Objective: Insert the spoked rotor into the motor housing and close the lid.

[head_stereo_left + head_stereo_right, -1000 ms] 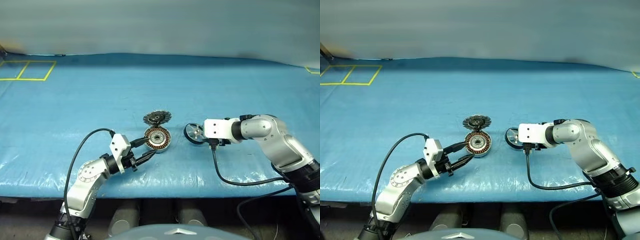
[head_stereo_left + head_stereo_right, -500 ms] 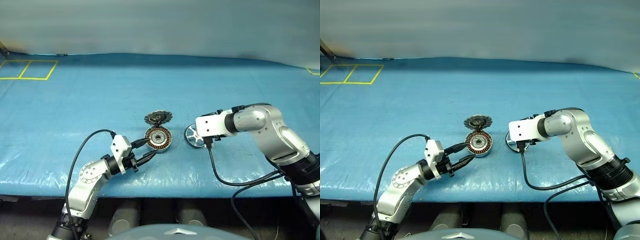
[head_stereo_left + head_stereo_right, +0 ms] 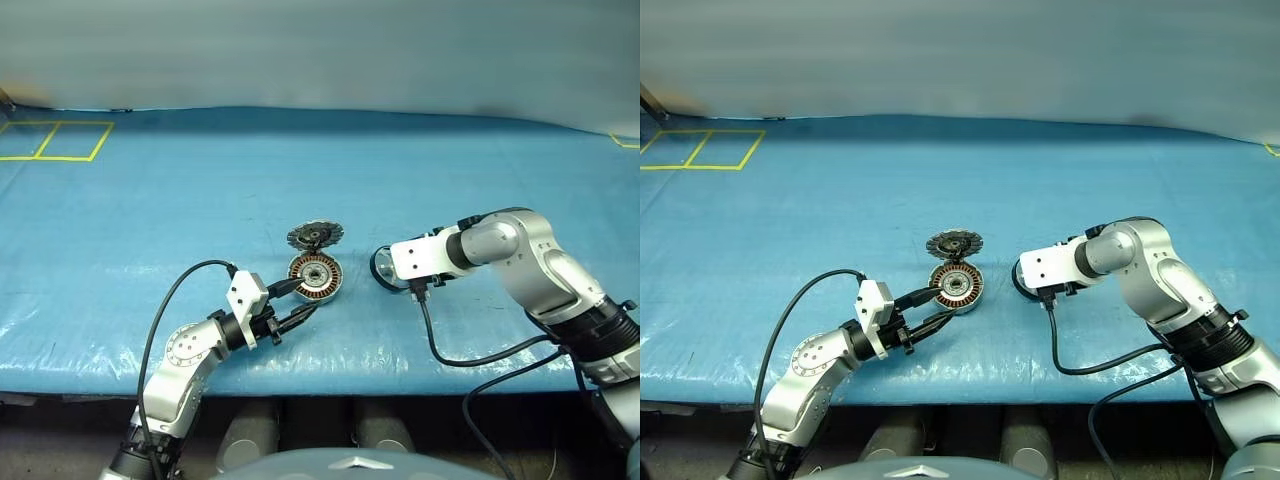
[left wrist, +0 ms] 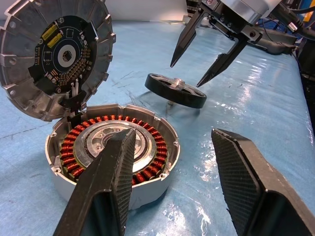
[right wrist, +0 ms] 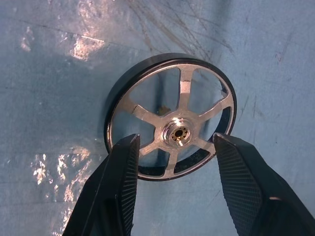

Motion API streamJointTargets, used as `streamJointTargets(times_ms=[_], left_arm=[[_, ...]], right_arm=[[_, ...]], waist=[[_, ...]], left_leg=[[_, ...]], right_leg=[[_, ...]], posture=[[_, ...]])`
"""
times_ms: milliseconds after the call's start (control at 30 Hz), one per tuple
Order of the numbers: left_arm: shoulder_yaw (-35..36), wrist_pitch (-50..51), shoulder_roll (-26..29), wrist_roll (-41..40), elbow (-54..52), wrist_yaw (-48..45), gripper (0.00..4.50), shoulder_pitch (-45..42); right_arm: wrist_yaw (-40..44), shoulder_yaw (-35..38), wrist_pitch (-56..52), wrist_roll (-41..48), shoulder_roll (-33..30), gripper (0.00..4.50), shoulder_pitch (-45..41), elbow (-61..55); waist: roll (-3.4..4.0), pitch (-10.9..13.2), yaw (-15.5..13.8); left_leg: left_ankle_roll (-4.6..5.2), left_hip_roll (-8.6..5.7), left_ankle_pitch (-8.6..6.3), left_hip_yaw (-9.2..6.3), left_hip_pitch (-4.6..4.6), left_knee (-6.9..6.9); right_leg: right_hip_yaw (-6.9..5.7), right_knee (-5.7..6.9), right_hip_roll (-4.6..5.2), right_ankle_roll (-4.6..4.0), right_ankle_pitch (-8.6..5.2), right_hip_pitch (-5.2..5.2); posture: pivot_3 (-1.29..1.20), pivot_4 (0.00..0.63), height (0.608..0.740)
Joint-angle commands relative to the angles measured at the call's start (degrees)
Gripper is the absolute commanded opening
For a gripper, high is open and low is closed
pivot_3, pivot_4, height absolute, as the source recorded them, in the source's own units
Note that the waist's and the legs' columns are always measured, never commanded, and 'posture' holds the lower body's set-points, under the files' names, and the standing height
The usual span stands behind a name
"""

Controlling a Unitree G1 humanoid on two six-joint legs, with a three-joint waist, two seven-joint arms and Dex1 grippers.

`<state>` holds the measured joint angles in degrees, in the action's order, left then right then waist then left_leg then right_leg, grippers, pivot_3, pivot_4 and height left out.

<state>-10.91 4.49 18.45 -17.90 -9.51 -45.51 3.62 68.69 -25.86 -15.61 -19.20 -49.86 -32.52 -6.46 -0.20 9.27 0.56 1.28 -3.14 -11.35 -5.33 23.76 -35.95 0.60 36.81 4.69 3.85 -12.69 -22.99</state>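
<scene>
Jaws spread, right gripper (image 4: 209,51) now tipped down over the spoked rotor (image 5: 171,116) lying flat on the blue tabletop (image 3: 150,210) beside the motor housing (image 4: 114,151), poised for pickup; left gripper (image 3: 297,302) unmoved, open at the housing, lid (image 4: 53,55) upright.

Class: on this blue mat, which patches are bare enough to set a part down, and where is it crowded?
Bare: the wide stretch behind the lid, toward the yellow squares. Crowded: motor housing, spoked rotor and both arms up front.
</scene>
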Motion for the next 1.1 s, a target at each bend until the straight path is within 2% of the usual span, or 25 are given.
streamJointTargets(times_ms=[33, 567, 867, 967, 1100], left_arm=[[-0.11, -0.47, 0.13, 0.16, -1.07, 0.06, 2.59, -0.18], [-0.16, -2.08, -0.21, 1.24, 1.21, 0.11, 2.59, -1.05], [-0.46, -1.93, -0.19, 1.69, 0.17, 0.37, 2.59, -0.63], [-0.58, -1.34, -0.2, 1.53, -0.86, 0.82, 2.59, -0.55], [-0.75, -0.86, -0.19, 1.48, -1.55, 1.1, 2.59, -0.61]], right_arm=[[-0.89, 1.13, -1.2, -1.25, 1.06, 2.5, -1.66, 0.3], [0.03, -2.81, -2.62, -6.86, 5.19, 2.5, -3.22, 4.94], [1.54, -2.62, -1.61, -6.57, 5.58, 2.5, -2.74, 4.27], [2.59, -2.32, -1.12, -5.78, 5.12, 1.93, -1.91, 3.13], [1.81, -1.44, -1.98, -5.98, 5.09, 1.84, -1.13, 1.9]], waist=[[0.0, 0.0, -0.05], [0.0, 0.0, 0.08], [0.0, 0.0, 0.06], [0.0, 0.0, 0.05], [0.0, 0.0, 0.05]], left_leg=[[0.0, 0.0, 0.0, 0.0, 0.0, -0.01], [-0.01, -0.02, 0.01, 0.0, -0.02, -0.01], [-0.02, -0.03, 0.01, -0.01, -0.04, -0.02], [-0.01, -0.03, 0.01, -0.01, -0.05, -0.01], [-0.01, -0.02, 0.01, -0.02, -0.05, -0.02]], right_leg=[[0.0, 0.0, 0.0, 0.0, 0.0, 0.0], [-0.01, 0.01, -0.02, 0.0, 0.04, 0.0], [-0.01, 0.02, -0.01, 0.01, 0.05, 0.03], [-0.01, 0.02, -0.01, 0.01, 0.04, 0.03], [-0.01, 0.02, -0.01, 0.02, 0.04, 0.04]], posture=[[0.0, 0.15, 0.74], [0.0, 0.15, 0.74], [0.0, 0.15, 0.74], [0.0, 0.15, 0.74], [0.0, 0.15, 0.74]])
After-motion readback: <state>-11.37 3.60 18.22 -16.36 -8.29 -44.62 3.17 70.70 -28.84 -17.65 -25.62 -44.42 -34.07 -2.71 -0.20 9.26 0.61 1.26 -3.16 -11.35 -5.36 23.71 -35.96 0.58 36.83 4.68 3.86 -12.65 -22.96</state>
